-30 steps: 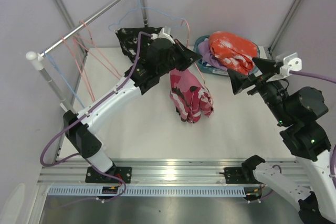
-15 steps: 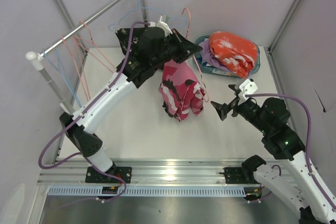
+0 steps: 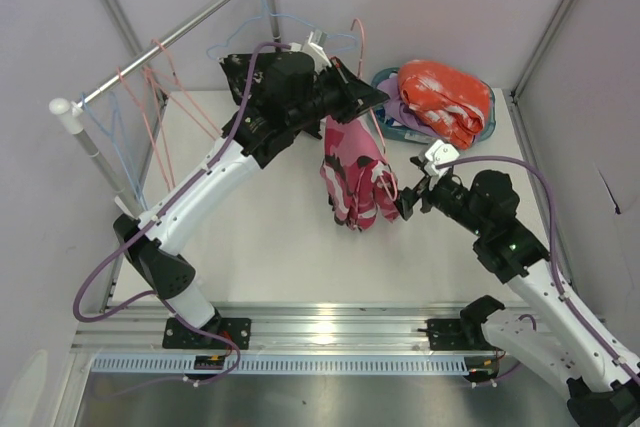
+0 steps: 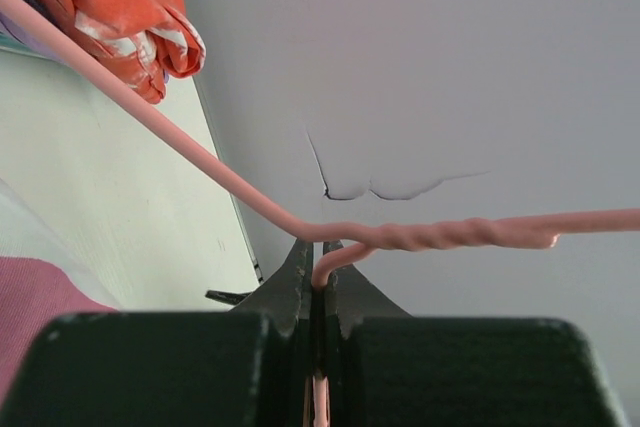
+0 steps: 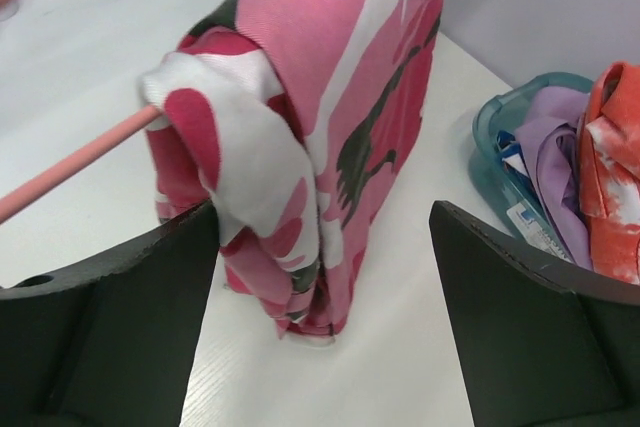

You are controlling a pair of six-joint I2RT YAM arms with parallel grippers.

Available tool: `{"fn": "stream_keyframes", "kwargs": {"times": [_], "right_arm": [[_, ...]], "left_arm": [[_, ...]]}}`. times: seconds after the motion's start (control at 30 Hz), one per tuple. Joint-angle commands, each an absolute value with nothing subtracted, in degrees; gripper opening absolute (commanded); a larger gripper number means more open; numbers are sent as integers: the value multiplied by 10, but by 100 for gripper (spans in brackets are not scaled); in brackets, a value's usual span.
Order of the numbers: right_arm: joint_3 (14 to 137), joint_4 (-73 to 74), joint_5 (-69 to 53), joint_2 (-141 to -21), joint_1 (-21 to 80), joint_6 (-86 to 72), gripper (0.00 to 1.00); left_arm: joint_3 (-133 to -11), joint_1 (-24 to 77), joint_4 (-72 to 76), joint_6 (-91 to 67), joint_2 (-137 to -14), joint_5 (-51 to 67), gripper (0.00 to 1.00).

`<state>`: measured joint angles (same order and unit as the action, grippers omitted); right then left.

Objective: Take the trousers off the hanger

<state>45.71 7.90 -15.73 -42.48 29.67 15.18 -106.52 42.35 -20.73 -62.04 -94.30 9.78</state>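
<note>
Right now the right claw [image 5: 320,219] has its jaws wide apart, one finger on either side of the lower fold of the pink-magenta trousers [image 5: 335,97]. In the wrist view the finger at nine o'clock sits just beside the cloth, perhaps brushing it. The finger at three o'clock stands apart from it. The left claw [image 4: 314,259] has its jaws together, clamped on the wire of the pink hanger [image 4: 200,159] just below its twisted neck, and carries it above the tabletop [image 3: 260,237].

The trousers are draped over the hanger's lower wire in a thick bundle. From above they hang at about six o'clock from the left claw, with the right claw at roughly four o'clock from them. Whether their bottom edge rests on the tabletop I cannot tell.

The step in hand looks like the grasp. To do it well, the right claw should go a little deeper so both fingers cover the full thickness of the fold, and it should close on cloth alone. The wire emerges from the bundle at nine o'clock in the wrist view and should be avoided. With the hanger steady, a pull along the wire rather than straight down should slip the cloth free without snagging.

The blue tub [image 3: 384,81], at one o'clock from the bundle, holds the orange trousers [image 3: 445,97] and the lavender trousers [image 3: 400,109], so it is the likely drop point.
</note>
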Motion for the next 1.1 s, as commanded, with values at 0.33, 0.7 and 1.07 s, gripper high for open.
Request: {"fn": "stream_keyframes", "kwargs": {"times": [0.33,0.7,1.07], "right_arm": [[432,-81,-185,-463,296,137,88],[420,-136,-199,-506,296,104,64],[450,-211,-95,-500,293,54,0]], "left_arm": [[-1062,421,-76,-672,-907,168,0],[-1063,421,-77,-669,-902,176,0],[-971,417,-86,-663,-862,142,0]]}}
